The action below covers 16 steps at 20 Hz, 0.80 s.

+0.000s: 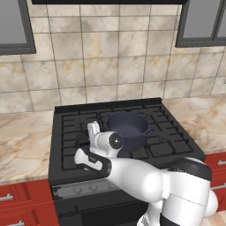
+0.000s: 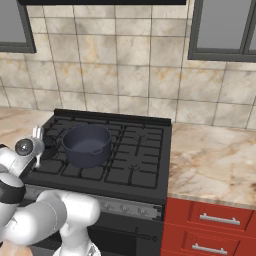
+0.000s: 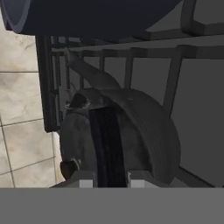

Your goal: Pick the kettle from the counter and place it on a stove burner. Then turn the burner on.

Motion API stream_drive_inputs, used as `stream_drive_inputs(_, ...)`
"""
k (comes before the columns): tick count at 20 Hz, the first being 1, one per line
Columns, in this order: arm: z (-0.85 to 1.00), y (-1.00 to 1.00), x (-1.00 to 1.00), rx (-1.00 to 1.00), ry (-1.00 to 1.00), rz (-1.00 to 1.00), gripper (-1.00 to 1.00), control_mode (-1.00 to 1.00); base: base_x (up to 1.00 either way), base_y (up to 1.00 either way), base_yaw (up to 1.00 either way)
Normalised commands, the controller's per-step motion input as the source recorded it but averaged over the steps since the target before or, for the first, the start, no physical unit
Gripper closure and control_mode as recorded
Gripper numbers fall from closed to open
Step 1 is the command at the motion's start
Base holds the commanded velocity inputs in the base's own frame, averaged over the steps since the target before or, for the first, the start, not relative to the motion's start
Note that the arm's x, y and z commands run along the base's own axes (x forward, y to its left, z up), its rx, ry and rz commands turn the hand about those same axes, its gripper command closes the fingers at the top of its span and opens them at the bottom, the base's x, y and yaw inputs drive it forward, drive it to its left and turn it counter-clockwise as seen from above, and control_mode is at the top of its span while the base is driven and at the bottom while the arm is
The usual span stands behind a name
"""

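Kettle point(image 1: 82, 139) in the left base view sits at the left-front part of the black stove point(image 1: 66, 128), on the grate over the stove burner point(image 1: 75, 152), mostly hidden behind the white arm. The end effector point(image 1: 93, 129) stands right at it, fingers down; from this side I cannot tell how the jaws stand. A dark grey pot point(image 1: 127, 128) fills the middle of the stove just right of the wrist, leaving little room on that side. Marbled bench point(image 1: 22, 145) runs left of the stove's edge, and more of it lies right.

From the right base view, the end effector point(image 2: 37, 134) is near the stove's left edge point(image 2: 35, 165), with a sliver of the kettle point(image 2: 49, 142) between it and the pot point(image 2: 87, 145). Bench point(image 2: 215, 160) spreads wide to the right, above red drawers point(image 2: 210, 225). Knobs line the stove's front edge; no writing is legible.

Looking through the hand view, the kettle point(image 3: 131, 140) is close up, its arched handle point(image 3: 106, 144) running down between the two fingertips point(image 3: 83, 177), which sit on either side of it, closed on the handle. Grate bars point(image 3: 175, 87) lie beneath, the pot's wall point(image 3: 87, 17) looms close by, and wall tile point(image 3: 22, 109) shows beyond the stove's edge.
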Motion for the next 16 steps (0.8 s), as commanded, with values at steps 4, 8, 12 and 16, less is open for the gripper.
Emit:
stream_drive_inputs(4,-0.05,0.26,0.02,0.00,0.01,-0.02,1.00,-1.00,0.00,0.00,0.00)
stream_drive_inputs(8,-0.02,0.18,0.06,0.00,0.00,-0.01,1.00,-1.00,0.00,0.00,0.00)
stream_drive_inputs(12,-0.03,0.18,0.04,0.00,0.00,-0.01,1.00,-1.00,0.00,0.00,0.00)
stream_drive_inputs(16,-0.16,0.16,0.02,0.00,0.00,-0.01,1.00,-1.00,0.00,0.00,0.00)
